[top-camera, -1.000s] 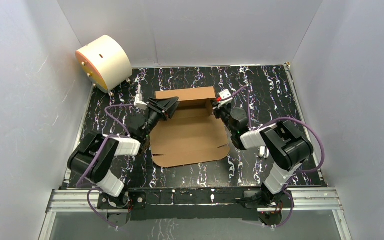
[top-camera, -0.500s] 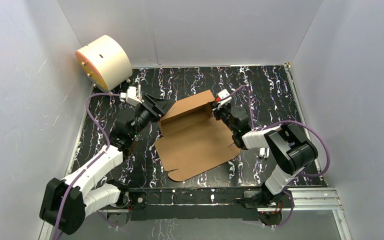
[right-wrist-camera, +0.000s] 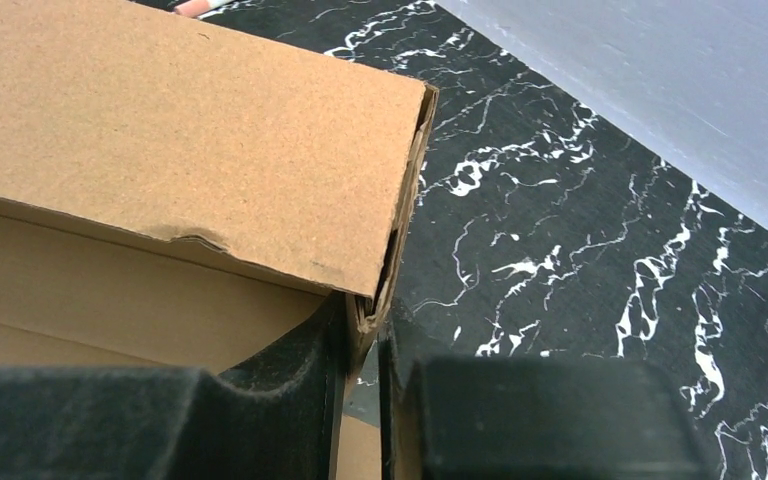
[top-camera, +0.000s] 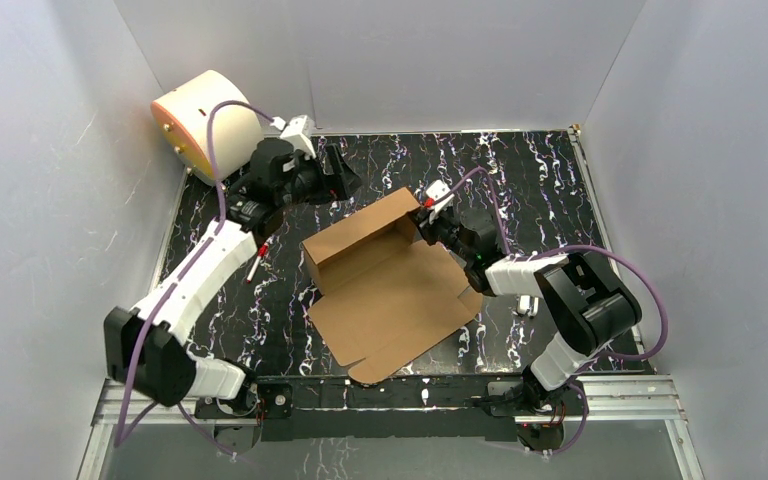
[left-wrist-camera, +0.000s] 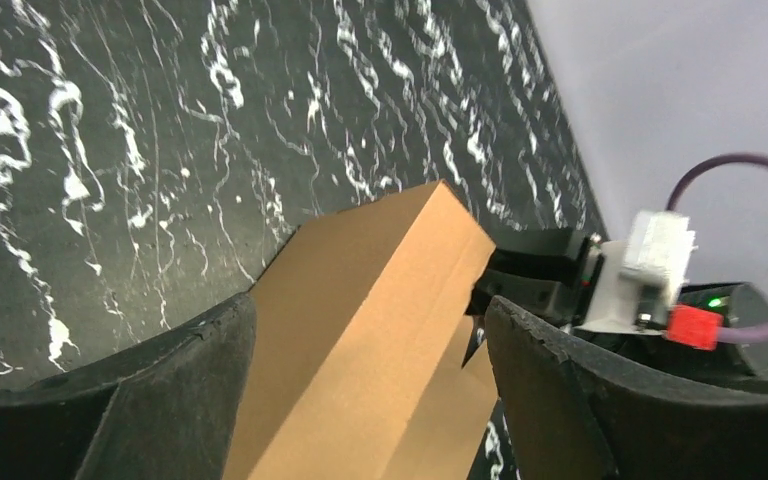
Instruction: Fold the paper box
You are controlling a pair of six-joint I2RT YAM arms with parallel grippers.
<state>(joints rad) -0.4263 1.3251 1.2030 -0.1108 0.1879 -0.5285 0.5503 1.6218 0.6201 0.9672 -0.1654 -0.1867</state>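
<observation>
Top: paper box (top-camera: 390,290) sits skewed on bench (top-camera: 540,170), back wall up; left end effector (top-camera: 348,180) apart from it. Left wrist: jaws wide, box beyond them. Right wrist: right end effector (right-wrist-camera: 363,335) pinches box's corner wall.

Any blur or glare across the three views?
Top external: even light, no glare, paper box sharp. Left wrist: slightly soft overall, left tool's fingers blurred in the foreground. Right wrist: cardboard grain crisp, right tool's fingers dark and out of focus.
</observation>
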